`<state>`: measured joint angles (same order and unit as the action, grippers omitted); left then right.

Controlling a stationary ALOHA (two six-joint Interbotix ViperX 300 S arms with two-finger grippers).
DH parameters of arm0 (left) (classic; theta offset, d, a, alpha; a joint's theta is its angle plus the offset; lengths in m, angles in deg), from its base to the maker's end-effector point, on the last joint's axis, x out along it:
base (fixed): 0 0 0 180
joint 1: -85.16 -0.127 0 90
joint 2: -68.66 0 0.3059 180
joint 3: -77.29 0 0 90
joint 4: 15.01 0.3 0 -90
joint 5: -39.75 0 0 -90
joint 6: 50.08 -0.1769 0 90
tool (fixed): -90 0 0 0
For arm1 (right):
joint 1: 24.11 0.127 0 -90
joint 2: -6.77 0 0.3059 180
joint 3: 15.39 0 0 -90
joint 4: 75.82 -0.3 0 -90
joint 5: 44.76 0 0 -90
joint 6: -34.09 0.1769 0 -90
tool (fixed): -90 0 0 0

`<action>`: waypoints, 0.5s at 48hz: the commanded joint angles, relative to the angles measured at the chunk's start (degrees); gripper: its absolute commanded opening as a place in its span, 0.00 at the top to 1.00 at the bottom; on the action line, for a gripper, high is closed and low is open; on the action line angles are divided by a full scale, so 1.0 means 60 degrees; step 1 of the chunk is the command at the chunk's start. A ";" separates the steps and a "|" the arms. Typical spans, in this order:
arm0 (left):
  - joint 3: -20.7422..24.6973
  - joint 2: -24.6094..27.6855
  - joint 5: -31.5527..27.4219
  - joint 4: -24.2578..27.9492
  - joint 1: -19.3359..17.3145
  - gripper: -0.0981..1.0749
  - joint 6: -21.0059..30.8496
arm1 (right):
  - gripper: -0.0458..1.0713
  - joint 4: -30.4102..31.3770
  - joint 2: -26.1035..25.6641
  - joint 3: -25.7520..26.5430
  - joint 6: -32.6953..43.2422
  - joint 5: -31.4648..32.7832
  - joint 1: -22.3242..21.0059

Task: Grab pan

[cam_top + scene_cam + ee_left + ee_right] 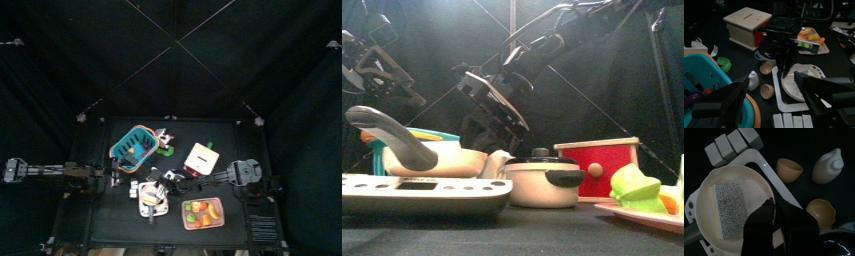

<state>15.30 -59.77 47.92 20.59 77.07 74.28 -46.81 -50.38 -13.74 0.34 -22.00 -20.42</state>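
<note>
- Gripping at the rim: right gripper (769,206) sits on the pan (724,193), jaws pinched nearly together on its edge, as far as I can see.
- Pan lies near table front, just beside a small cup (789,169) and a white bottle (829,164).
- Left gripper (774,107) rests, jaws wide apart.
- Risk: thin bite on rim only; I'd expect tilt or slip on lift.
- Risk: a swinging pan may knock cup or bottle.
</note>
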 commanded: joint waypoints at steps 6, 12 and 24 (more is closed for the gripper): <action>0.0146 0.0029 0.0059 -0.0015 0.0015 0.04 0.0000 | 0.59 -0.0220 -0.0410 0.0278 -0.0015 0.0264 0.0000; 0.0146 0.0029 0.0029 -0.0015 0.0015 0.04 0.0000 | 0.60 -0.0322 -0.0498 0.0293 -0.0029 0.0366 0.0000; 0.0146 0.0029 0.0029 -0.0015 0.0015 0.04 0.0000 | 0.68 -0.0601 -0.0732 0.0293 -0.0015 0.0337 0.0000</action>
<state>15.30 -59.68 47.92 20.59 77.07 74.28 -49.63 -51.17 -13.30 0.34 -19.80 -20.42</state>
